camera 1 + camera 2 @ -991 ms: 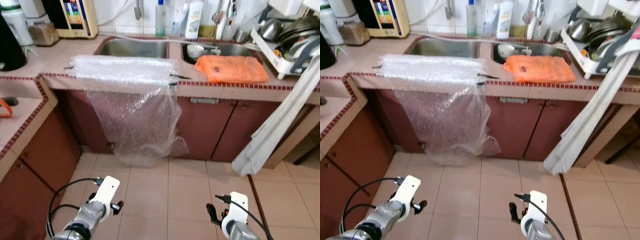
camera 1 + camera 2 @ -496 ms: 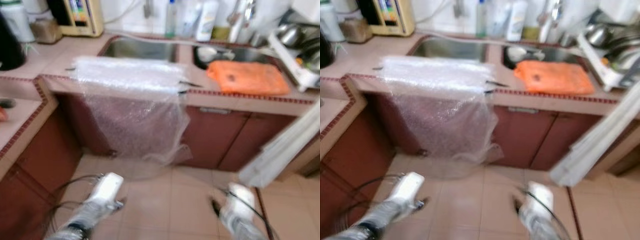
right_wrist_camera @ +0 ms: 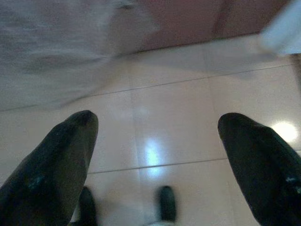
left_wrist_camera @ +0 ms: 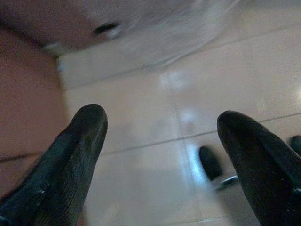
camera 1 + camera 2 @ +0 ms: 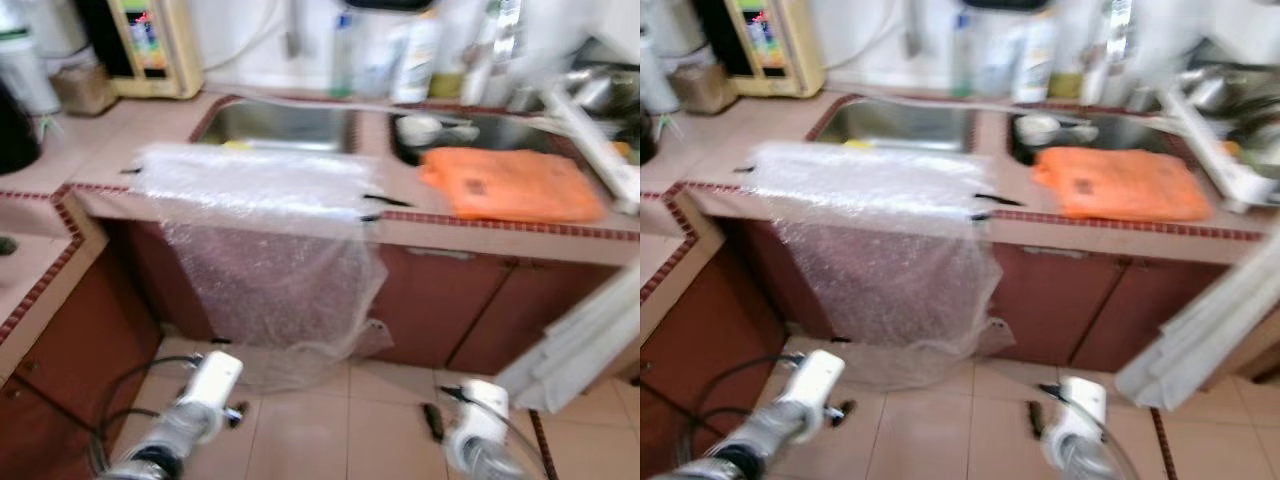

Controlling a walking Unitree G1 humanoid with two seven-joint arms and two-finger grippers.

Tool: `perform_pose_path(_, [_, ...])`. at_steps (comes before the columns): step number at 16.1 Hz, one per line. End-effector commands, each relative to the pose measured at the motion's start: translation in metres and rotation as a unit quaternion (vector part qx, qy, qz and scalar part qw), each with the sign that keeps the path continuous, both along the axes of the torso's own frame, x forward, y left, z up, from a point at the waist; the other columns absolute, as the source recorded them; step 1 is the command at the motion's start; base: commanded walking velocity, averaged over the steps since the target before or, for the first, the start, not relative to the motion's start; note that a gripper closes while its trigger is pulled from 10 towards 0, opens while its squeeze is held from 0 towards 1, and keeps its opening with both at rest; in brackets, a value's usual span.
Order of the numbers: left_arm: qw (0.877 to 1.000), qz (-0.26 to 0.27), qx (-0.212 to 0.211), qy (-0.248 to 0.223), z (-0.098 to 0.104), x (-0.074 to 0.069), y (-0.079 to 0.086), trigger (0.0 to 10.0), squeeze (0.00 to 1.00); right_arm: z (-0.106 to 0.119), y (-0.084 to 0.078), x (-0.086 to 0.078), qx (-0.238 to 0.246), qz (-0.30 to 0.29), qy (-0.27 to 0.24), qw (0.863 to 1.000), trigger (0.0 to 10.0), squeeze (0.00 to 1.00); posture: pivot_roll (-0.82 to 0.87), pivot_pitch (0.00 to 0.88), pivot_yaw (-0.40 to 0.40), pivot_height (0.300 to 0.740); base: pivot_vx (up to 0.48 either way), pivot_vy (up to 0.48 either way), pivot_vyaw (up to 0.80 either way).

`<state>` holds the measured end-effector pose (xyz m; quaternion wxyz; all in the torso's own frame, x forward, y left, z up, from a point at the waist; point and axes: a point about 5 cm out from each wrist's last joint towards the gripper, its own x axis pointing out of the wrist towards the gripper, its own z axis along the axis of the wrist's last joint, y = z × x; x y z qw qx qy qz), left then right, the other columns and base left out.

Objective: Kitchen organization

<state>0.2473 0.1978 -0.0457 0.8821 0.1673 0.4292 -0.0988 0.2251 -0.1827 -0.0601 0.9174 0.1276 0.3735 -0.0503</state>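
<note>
Head views, somewhat blurred: a sheet of bubble wrap [image 5: 270, 240] drapes from the counter edge [image 5: 500, 222] at centre frame down toward the floor, with an orange cloth [image 5: 510, 185] at upper right beside the sink [image 5: 285, 125] — probably the items to be tidied. Left wrist view: the left gripper [image 4: 160, 155] hangs low over floor tiles, fingers spread wide and empty. Right wrist view: the right gripper [image 3: 157, 160] likewise — parted, holding nothing, wrap ahead.

One sheet of bubble wrap [image 5: 265, 235], one orange cloth [image 5: 510, 185], two sink basins [image 5: 285, 125] and three bottles [image 5: 415, 55] are counted, blurred.
</note>
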Motion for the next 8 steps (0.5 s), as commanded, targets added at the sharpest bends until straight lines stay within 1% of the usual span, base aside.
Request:
perform_pose_path(1, [1.0,-0.01,-0.01,-0.004,0.0014,0.0038,-0.0094,10.0,0.0,-0.0038,-0.0097,-0.0081,-0.007,-0.008,0.012,1.0,10.0,0.0,-0.03,0.037,-0.006,0.74,0.0,0.0,0.0])
perform_pose_path(2, [1.0,-0.011,-0.01,-0.004,0.0012,0.0036,-0.0095,10.0,0.0,-0.0039,-0.0098,-0.0084,-0.007,-0.008,0.013,1.0,10.0,0.0,-0.03,0.037,-0.007,0.74,0.0,0.0,0.0])
perform_pose_path(3, [1.0,-0.012,-0.01,-0.004,0.0011,0.0035,-0.0096,10.0,0.0,-0.004,-0.0098,-0.0085,-0.007,-0.008,0.013,1.0,10.0,0.0,-0.03,0.038,-0.007,0.74,0.0,-0.266,0.0])
perform_pose_path(7, [1.0,-0.014,-0.013,-0.001,0.0,0.0018,-0.0099,10.0,0.0,-0.005,-0.01,-0.0103,-0.007,-0.007,0.016,1.0,10.0,0.0,-0.03,0.044,-0.008,0.74,0.0,-0.48,0.0])
perform_pose_path(8, [1.0,-0.014,-0.013,0.0,-0.0002,0.0016,-0.01,10.0,0.0,-0.0052,-0.0101,-0.0105,-0.007,-0.008,0.017,1.0,10.0,0.0,-0.03,0.045,-0.007,0.74,0.0,-0.48,-0.52])
